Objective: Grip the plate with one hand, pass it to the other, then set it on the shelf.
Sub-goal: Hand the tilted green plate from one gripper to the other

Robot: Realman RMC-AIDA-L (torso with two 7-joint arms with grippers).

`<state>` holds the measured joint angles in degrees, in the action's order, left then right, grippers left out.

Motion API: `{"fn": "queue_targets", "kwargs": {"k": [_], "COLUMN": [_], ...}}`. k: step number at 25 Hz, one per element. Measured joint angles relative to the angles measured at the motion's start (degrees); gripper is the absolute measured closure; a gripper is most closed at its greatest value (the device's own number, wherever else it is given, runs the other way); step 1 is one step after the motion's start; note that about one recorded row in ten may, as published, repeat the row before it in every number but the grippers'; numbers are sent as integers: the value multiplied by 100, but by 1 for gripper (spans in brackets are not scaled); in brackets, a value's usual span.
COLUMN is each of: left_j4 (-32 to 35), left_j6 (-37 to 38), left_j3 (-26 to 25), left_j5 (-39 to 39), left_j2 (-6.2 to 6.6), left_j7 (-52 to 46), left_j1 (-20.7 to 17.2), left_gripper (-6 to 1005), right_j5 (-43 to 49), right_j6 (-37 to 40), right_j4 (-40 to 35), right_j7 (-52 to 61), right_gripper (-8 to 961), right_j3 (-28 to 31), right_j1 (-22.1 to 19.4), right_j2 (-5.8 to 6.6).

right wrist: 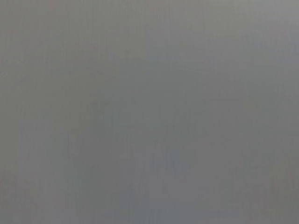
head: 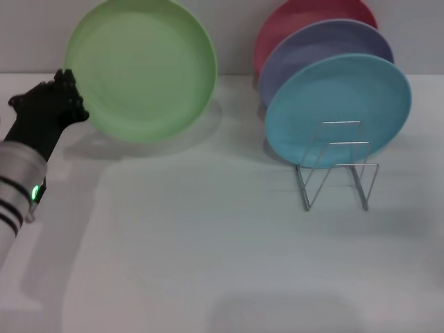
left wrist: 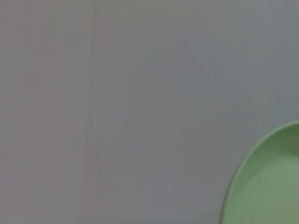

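Observation:
The large light-green plate is held up at the back left, tilted with its face toward me, and casts a shadow on the white table below it. My left gripper, black, is shut on the plate's left rim. A part of the plate's rim also shows in the left wrist view. The shelf, a small silver wire rack, stands at the right. My right gripper is out of view; the right wrist view shows only a plain grey surface.
A turquoise plate stands upright in the back of the wire rack, with a lavender plate and a pink plate behind it. The rack's front loops hold nothing. The white table spreads across the front.

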<state>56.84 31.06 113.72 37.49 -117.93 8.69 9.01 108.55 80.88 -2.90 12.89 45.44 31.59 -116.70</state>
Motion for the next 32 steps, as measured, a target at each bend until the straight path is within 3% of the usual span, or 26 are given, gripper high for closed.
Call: {"fn": "queue_targets", "kwargs": {"k": [2,3,10,13,19,23,32], "left_j4": [-458,-1035,-2164,-2362,-2467,-2591,-2450], "left_j6": [576,1199,2209,2513,2858,3069,3110], "left_j3": [70,81,197,388,585,659,917], "left_j5": [-367,-815,-1306,-1317,-1316,-1296,-909], "left_j2": [-1,-6,-52,-70,-61,-76,-115], "left_j7": [-616,-1299,-2147,-2163,-2177,-2087,-1758], "left_j1": [73,195,543,561,510,459,362], "left_gripper": [948,948,945,943,941,939,935], "right_j5": [0,11,56,65,69,70,80], "right_j6": [90,262,559,858,1173,1513,1320], "right_j4": [17,40,763,1132,1623,2455,2933], "right_j7": [-1,-2,-19,-45,-250,-1364,-2182], "right_gripper": [227,227,227,227,228,228,227], "right_j3": [-31,-165,-703,-1184,-1938,-2514,-3058], "right_j1": [-58,-151,-748,-1103,-1415,-1742,-1638], "right_j2": [-76,-165,-226,-232,-242,-242,-230]}}
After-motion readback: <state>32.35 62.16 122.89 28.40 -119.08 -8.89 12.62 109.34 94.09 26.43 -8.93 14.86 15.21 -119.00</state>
